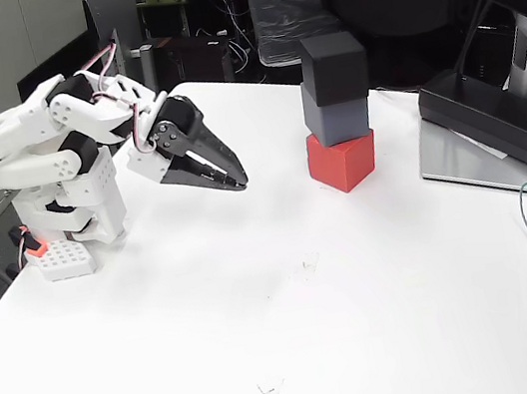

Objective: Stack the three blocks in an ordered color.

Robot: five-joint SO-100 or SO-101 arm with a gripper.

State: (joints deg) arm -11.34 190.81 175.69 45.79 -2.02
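Matte cubes stacked, black block [334, 67] over gray block [337, 118] over red block [341, 161]; gripper [238, 180] closed, empty.

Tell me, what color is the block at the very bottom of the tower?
Red. The bottom block shows in the fixed view.

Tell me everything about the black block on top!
The black block is a plain, matte cube with slightly rounded edges and no marks. It sits at the very top of the tower, resting on the gray block, which sits on the red block. It stands upright, turned a little compared with the gray one. Nothing else touches it; the gripper is off to the left.
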